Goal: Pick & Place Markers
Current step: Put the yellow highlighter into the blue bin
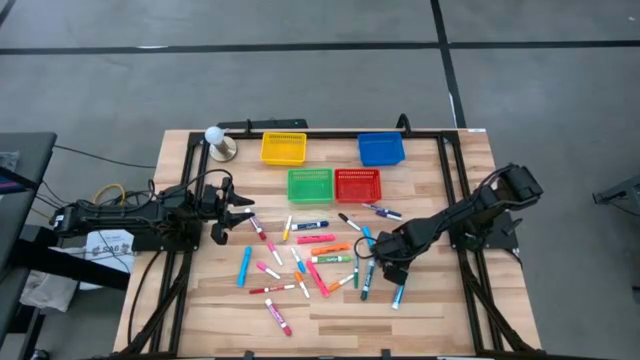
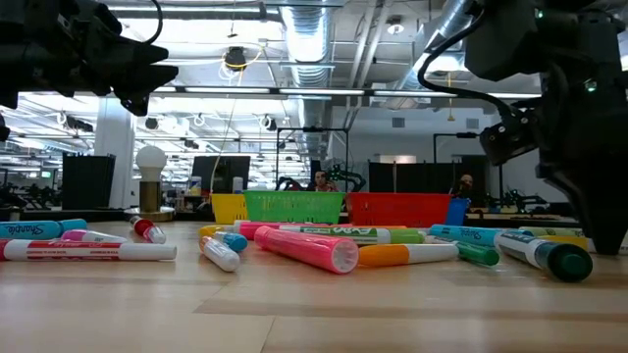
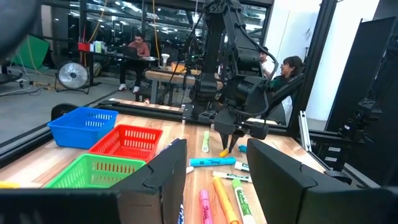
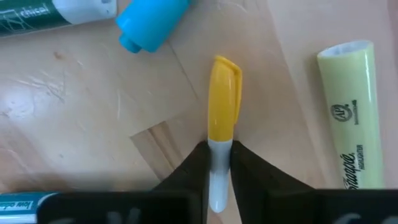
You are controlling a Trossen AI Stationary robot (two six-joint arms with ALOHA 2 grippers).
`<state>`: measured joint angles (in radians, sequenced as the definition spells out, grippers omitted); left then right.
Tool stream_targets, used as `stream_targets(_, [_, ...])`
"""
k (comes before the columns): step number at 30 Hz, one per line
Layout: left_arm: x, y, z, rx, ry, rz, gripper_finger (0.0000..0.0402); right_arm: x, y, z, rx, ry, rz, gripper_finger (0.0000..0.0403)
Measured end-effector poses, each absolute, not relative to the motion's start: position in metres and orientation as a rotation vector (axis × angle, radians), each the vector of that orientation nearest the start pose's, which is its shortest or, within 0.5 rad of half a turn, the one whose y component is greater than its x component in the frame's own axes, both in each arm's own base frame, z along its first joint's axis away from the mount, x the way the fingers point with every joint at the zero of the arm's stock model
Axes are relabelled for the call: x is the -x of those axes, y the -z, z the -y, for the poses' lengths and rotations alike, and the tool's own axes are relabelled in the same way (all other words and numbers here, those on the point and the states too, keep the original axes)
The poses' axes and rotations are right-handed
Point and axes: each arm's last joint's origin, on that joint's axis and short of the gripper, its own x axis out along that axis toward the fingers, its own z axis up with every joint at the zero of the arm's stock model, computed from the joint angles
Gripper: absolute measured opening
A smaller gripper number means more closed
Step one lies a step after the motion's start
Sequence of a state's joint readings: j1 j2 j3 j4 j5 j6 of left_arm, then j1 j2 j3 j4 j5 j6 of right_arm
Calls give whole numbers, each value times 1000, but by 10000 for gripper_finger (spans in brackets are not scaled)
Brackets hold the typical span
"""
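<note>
Several markers (image 1: 310, 260) lie scattered on the wooden table's middle. My right gripper (image 1: 368, 254) points down among those at the right and is shut on a marker with a yellow cap (image 4: 224, 99) and a white barrel. A yellow highlighter (image 4: 351, 118) and a blue-capped marker (image 4: 152, 22) lie close beside it. My left gripper (image 3: 214, 186) hovers level at the table's left, open, with nothing between its fingers. My right gripper pinches the marker's white barrel (image 4: 219, 155) between its two fingers, just behind the yellow cap. The fingers come from above, pointing down, and lie across the marker. The marker is level, its cap end against the table's wood.
Four small mesh baskets stand behind the markers: yellow (image 1: 283, 148) and blue (image 1: 381, 149) at the far edge, green (image 1: 310, 184) and red (image 1: 357, 184) in front of them. A white ball on a round base (image 1: 214, 138) stands at the far left. People sit beyond the table.
</note>
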<state>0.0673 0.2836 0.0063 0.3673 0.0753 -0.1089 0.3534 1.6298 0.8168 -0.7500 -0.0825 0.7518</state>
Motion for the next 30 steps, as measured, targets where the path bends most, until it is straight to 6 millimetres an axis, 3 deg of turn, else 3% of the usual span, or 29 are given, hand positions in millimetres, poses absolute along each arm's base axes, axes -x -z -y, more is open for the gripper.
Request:
stream_targets(8, [-115, -177, -6, 102, 13, 90, 167, -246, -147, -94, -372, 190, -1540, 36])
stream_targets(13, [-115, -177, -6, 103, 13, 91, 167, -252, -168, -97, -331, 146, -1578, 32])
stream_targets(23, [-115, -177, -6, 102, 13, 97, 167, -270, -242, -87, -173, 72, -1617, 33])
stream_targets(30, [-115, -178, -6, 102, 14, 99, 167, -292, -308, -70, -83, -18, -1428, 31])
